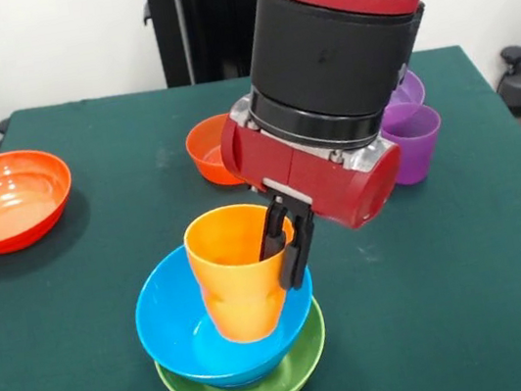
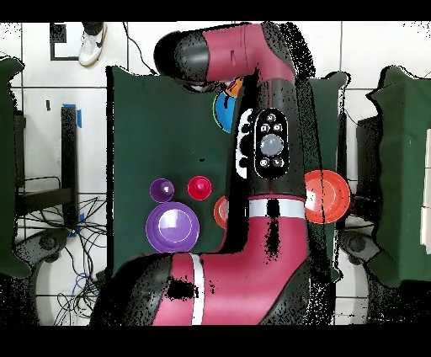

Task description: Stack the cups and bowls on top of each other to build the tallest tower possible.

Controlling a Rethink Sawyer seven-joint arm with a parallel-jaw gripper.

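The tower stands at the table's near side in the front view: the waisted orange cup is held in the air above the deep light blue bowl, which is nested in the lime green bowl. My gripper is shut on the orange cup's right rim, with one black finger inside the cup and one outside. The overhead view shows only a slice of the light blue bowl and the orange cup beside the arm; the gripper is hidden there. The dark blue bowl is hidden.
A small orange bowl sits behind the tower. The purple cup and wide purple bowl are at the right. The wide orange-red bowl is at the left. The red cup shows overhead.
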